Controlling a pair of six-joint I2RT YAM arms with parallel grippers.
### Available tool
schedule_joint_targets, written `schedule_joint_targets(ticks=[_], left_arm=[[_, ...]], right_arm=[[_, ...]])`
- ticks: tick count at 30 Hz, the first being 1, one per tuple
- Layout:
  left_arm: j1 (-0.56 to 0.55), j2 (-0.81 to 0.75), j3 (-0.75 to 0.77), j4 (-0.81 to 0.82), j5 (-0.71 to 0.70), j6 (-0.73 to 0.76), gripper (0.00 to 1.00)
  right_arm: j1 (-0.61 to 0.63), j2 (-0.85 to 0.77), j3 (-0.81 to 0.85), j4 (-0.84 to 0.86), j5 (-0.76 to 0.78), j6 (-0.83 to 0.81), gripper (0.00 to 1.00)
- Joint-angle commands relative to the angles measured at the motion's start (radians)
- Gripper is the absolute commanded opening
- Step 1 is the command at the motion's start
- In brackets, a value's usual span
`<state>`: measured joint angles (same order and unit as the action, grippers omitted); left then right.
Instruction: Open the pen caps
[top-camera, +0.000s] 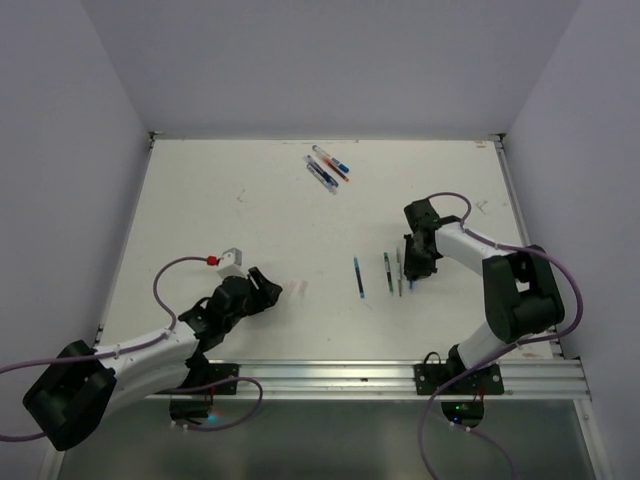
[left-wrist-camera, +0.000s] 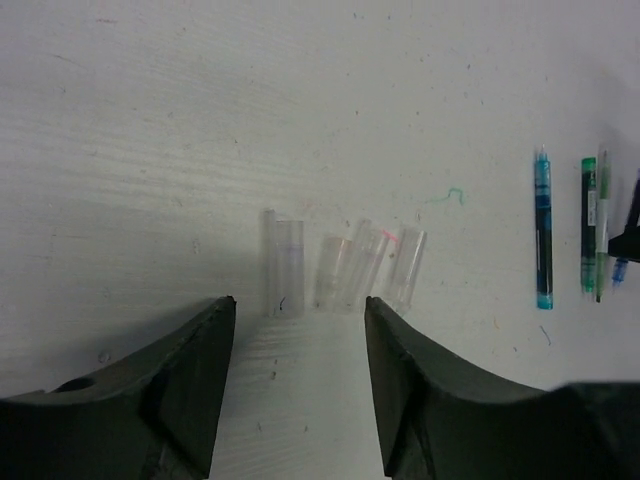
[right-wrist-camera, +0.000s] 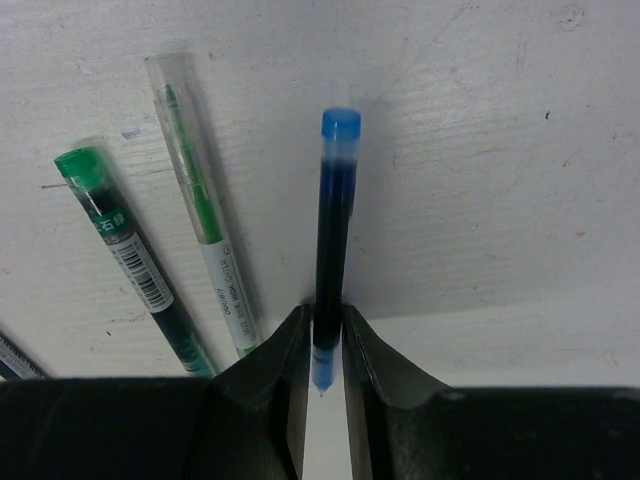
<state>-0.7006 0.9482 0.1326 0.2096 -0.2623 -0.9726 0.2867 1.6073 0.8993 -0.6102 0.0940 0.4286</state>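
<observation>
Left pincer (left-wrist-camera: 298, 302) stands open and empty, clear pen caps (left-wrist-camera: 340, 270) just before it, mid-tabletop (top-camera: 200, 200). Right pincer (right-wrist-camera: 324, 312) flanks a blue pen (right-wrist-camera: 335, 220) (gripping or not, I cannot tell). Next, I judge: fetch the capped pens (top-camera: 327, 167) near the far edge.

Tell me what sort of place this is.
Probably a robotics lab test cell: a white table boxed in by plain walls, a left arm and right arm bolted to a metal rail at its near edge, and pens laid out as practice objects.

Robotics lab cell, white table (top-camera: 200, 200), plain grey walls (top-camera: 300, 60), aluminium mounting rail (top-camera: 350, 372)
</observation>
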Motion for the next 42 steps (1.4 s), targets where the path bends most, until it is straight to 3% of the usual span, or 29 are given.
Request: schedule_joint_targets(ticks=[1,2,11,16,21,24,34,37,38,42], left_arm=[[0.009,-0.034,-0.004,-0.062,-0.046,-0.04,0.59],[0.009,-0.043,-0.002,-0.075,-0.054,-0.041,0.64],[0.009,-0.12,0.03,-0.114,-0.066,-0.009,0.69],[0.009,-0.089,0.12,-0.171,-0.133,0.04,0.73],[0.009,-0.071,0.248,-0.208,-0.187,0.126,0.87],[0.01,-0.068,0.314,-0.268,-0.215,0.153,1.0],[0.009,0.069,0.524,-0.481,-0.321,0.177,1.0],[0.01,0.107,0.559,-0.49,-0.292,0.198,1.0],[0.01,0.11,0.552,-0.484,-0.278,0.199,1.0],[0.009,0.092,0.506,-0.429,-0.204,0.206,0.99]], right_arm=[[0.0,0.019,-0.013,0.03,-0.013,-0.016,0.23],[-0.001,0.017,-0.011,0.029,-0.011,-0.016,0.24],[-0.001,-0.029,0.001,0.017,-0.004,-0.019,0.34],[-0.001,-0.119,0.033,-0.026,0.039,-0.033,0.48],[-0.001,-0.227,0.085,-0.082,0.059,-0.048,0.6],[-0.001,-0.224,0.118,-0.089,0.064,-0.047,0.61],[0.089,-0.101,0.253,-0.036,0.064,-0.048,0.58],[0.109,-0.054,0.314,0.001,0.076,-0.059,0.56],[0.112,-0.041,0.326,0.032,0.073,-0.063,0.98],[0.15,0.083,0.44,0.079,0.087,-0.125,0.99]])
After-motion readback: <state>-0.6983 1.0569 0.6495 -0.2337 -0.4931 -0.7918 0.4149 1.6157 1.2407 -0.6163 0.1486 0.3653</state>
